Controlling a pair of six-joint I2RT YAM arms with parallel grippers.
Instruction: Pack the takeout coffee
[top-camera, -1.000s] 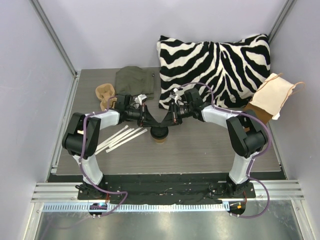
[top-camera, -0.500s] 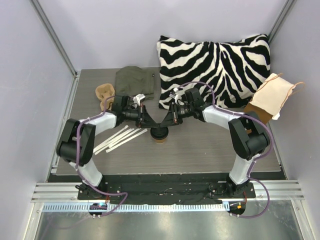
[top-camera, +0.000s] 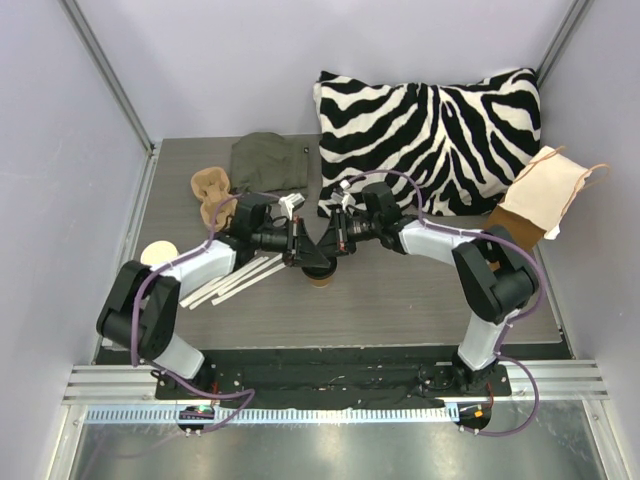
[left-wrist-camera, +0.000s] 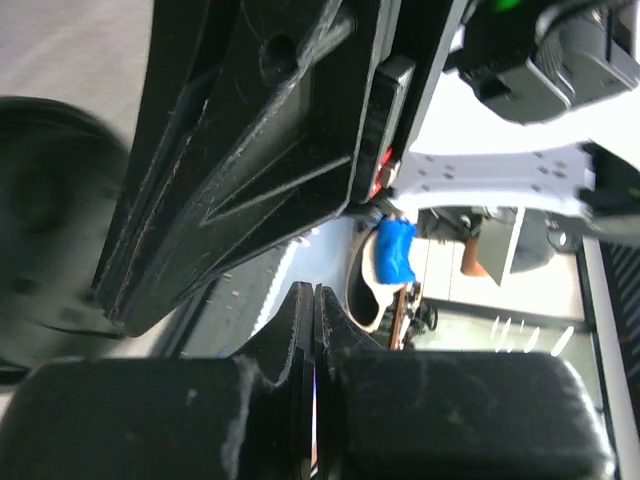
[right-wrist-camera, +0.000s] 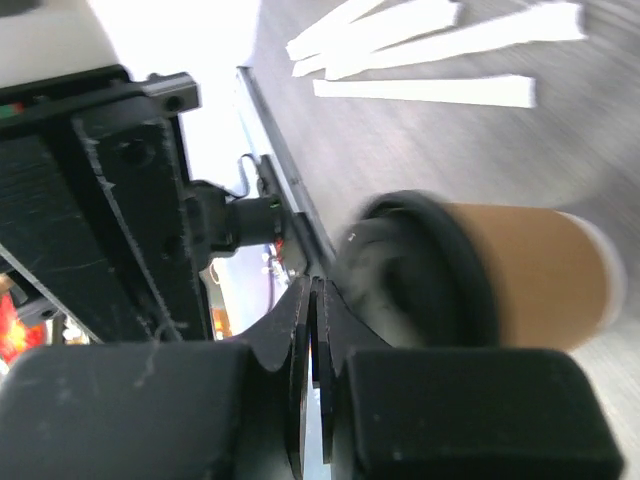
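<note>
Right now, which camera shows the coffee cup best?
Right wrist: the coffee cup is close, brown side and black lid showing, though blurred. Top external shows it small, partly under the left gripper and right gripper. Left wrist shows only a dark blur.

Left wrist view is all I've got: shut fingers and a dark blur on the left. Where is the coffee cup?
Observer: The coffee cup stands upright on the table with a black lid on it. The tips of the left gripper and right gripper come together just over the lid.
Operator: Is the right one gripping anything?
Observer: No, its fingers are shut with nothing between them.
Operator: Where does the cup go?
Observer: The pulp carrier lies at the table's far left, beside a green cloth and apart from the cup.
</note>
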